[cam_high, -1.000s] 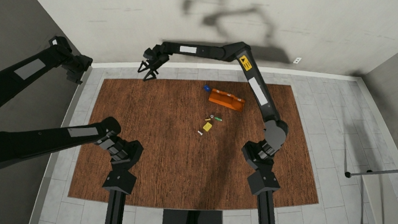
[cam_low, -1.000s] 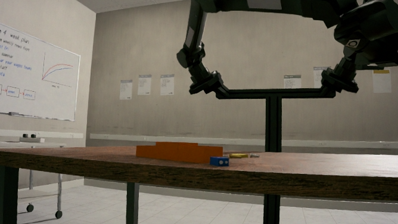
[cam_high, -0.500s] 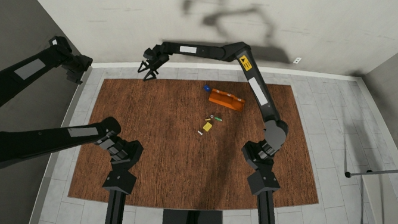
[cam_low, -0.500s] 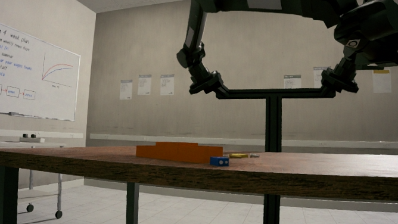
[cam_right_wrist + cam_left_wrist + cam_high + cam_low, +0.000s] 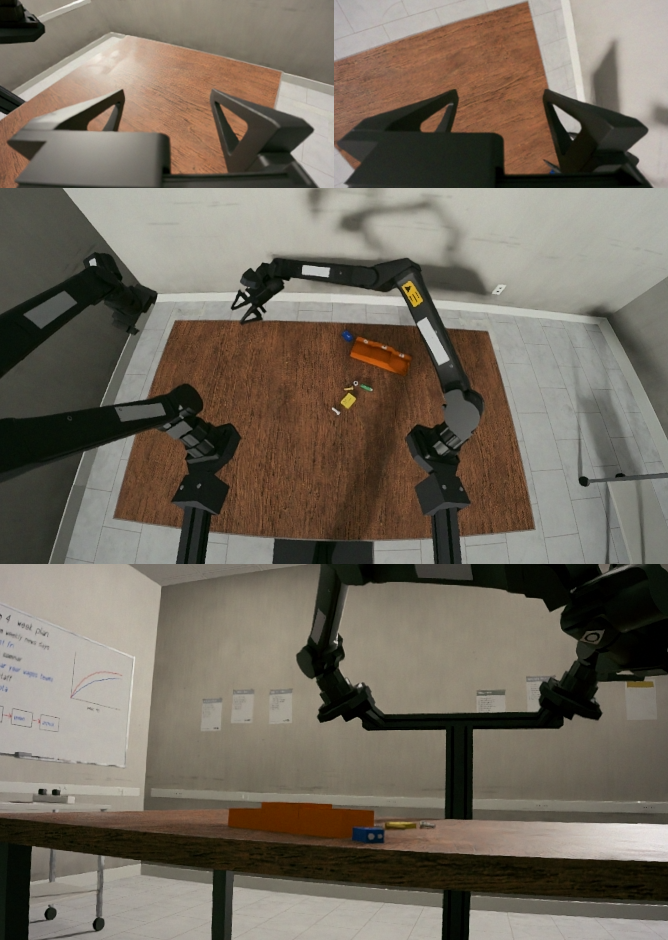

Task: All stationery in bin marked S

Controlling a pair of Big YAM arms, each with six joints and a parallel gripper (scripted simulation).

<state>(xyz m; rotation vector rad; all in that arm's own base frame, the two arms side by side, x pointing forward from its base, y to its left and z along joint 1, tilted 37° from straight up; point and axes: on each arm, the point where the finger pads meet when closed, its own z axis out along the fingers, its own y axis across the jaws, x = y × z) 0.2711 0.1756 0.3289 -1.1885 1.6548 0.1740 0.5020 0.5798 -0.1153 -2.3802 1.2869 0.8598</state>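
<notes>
Although both arms stand well back from the orange bin [image 5: 376, 360] [image 5: 300, 824], the stock can be listed from there.

Item: orange bin, a row of compartments, resting apparently flat on the counter [image 5: 280, 478] [image 5: 150, 821] [image 5: 498, 63] [image 5: 189, 84]. Pale labels mark its wall; their letters are too small to read, so the S place cannot be told.

Item: blue block [image 5: 347, 336] [image 5: 368, 834], outside the bin, just beside its end; a sharpener, possibly, by its two pale dots.

Item: yellow pad [image 5: 348, 401] [image 5: 400, 825], lying flat on the robot's side of the bin; probably stationery.

Item: green stick [image 5: 366, 387], between bin and pad, perhaps a crayon or marker, hence likely due in S.

Items: pale ring [image 5: 355, 383], brass-coloured piece [image 5: 349, 388] and silvery bolt [image 5: 336, 411], all outside the bin; presumably hardware, correctly left out.

Fittings: left gripper [image 5: 132, 331] [image 5: 501, 93], spread wide, nothing held; right gripper [image 5: 237, 316] [image 5: 167, 93], likewise spread and unladen. Both are well apart from the bin, which leaves its openings unobstructed for a first pick. The block's closeness to the bin wall could crowd a finger and nudge the bin.
</notes>
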